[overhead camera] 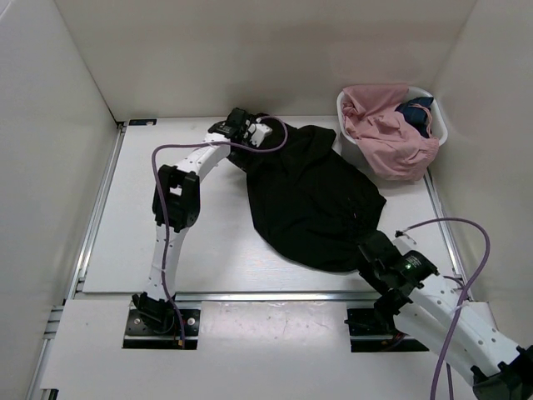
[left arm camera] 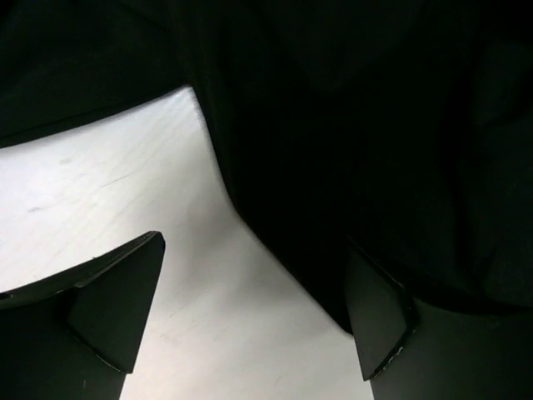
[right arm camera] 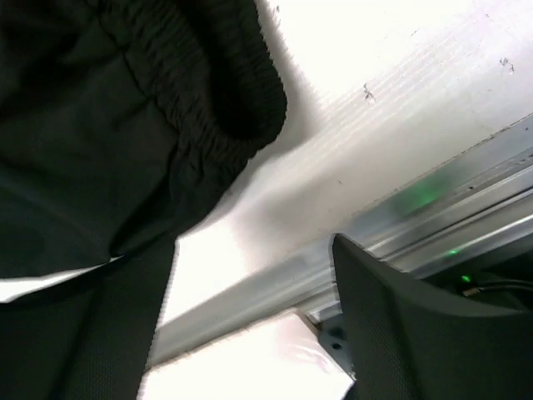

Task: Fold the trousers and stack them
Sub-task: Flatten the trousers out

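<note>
White walls enclose a white table; light seemingly even.

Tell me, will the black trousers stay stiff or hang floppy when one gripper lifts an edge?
Probably floppy: the trousers lie in a soft, wrinkled heap, so they should sag from any grip. The gathered elastic waistband looks thicker, likely an easier hold.

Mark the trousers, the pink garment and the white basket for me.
trousers [overhead camera: 312, 204], top external view, middle of the black fabric.
pink garment [overhead camera: 387, 137], top external view, its bulk spilling over the front.
white basket [overhead camera: 440, 125], top external view, bare right rim.
</note>
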Motion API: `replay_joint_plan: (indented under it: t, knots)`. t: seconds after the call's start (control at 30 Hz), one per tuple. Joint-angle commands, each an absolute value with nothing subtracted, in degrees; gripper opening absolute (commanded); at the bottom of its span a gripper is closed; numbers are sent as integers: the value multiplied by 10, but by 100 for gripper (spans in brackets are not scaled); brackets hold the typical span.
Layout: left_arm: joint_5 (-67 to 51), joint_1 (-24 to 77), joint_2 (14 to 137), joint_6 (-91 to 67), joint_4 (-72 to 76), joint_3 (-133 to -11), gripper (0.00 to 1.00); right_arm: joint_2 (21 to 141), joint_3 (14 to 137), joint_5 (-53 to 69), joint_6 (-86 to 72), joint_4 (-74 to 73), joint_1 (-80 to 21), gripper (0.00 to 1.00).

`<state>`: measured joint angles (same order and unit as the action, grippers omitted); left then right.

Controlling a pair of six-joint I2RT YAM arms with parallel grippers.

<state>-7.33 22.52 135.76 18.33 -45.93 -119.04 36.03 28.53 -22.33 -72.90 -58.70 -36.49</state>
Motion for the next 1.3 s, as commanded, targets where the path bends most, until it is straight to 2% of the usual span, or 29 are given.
replay_joint_plan:
  t: [0.0,0.1,0.17,0.23,0.27,0.3,0.37,0.43,0.5,0.53,0.57,0.6,0.63,0.7,0.73,0.77,0.8,0.83,0.93,1.03,1.17,1.27]
  knots:
    - [-103,229,1372,164,-454,-1191,94,353,276,-272,-796,-568,-364,83]
    - [-116,229,1383,159,-454,-1172,86,388,269,-279,-774,-499,-364,83]
    - [-102,229,1383,159,-448,-1156,69,437,279,-288,-758,-468,-364,83]
    - [-97,229,1378,159,-448,-1141,47,501,294,-305,-765,-476,-364,83]
    - [-97,229,1369,159,-448,-1130,23,524,313,-315,-765,-476,-364,83]
    - [-91,229,1346,159,-443,-1102,14,545,320,-338,-765,-483,-359,83]
    - [-98,229,1314,164,-438,-1067,14,600,327,-353,-753,-470,-347,84]
    - [-104,224,1254,172,-431,-1003,14,643,332,-353,-738,-434,-331,81]
    - [-104,213,1173,178,-431,-931,14,671,332,-332,-716,-417,-297,62]
    - [-104,207,1140,178,-431,-904,14,671,332,-323,-709,-404,-286,31]
    - [-98,201,1106,178,-438,-875,14,677,323,-300,-700,-391,-267,15]
    - [-84,191,1070,185,-445,-845,14,677,316,-286,-679,-378,-260,3]
    - [-75,191,1001,192,-455,-787,14,666,311,-273,-672,-359,-260,0]
    - [-75,185,937,227,-515,-732,22,638,305,-266,-659,-350,-254,0]
    - [-123,185,880,248,-543,-679,29,628,305,-266,-659,-350,-254,0]
    - [-154,185,855,273,-573,-654,40,617,310,-272,-652,-362,-254,0]
    - [-183,192,832,304,-606,-634,68,600,310,-272,-647,-369,-254,0]
    - [-206,199,811,341,-648,-615,76,595,316,-277,-633,-376,-254,0]
    - [-188,177,753,341,-636,-592,92,589,328,-277,-617,-396,-254,0]
    - [-149,161,774,294,-557,-627,94,589,333,-277,-605,-403,-254,0]
    - [-150,149,905,228,-469,-738,94,589,328,-290,-605,-414,-254,0]
    - [-190,155,1057,190,-461,-886,94,589,323,-290,-605,-414,-254,0]
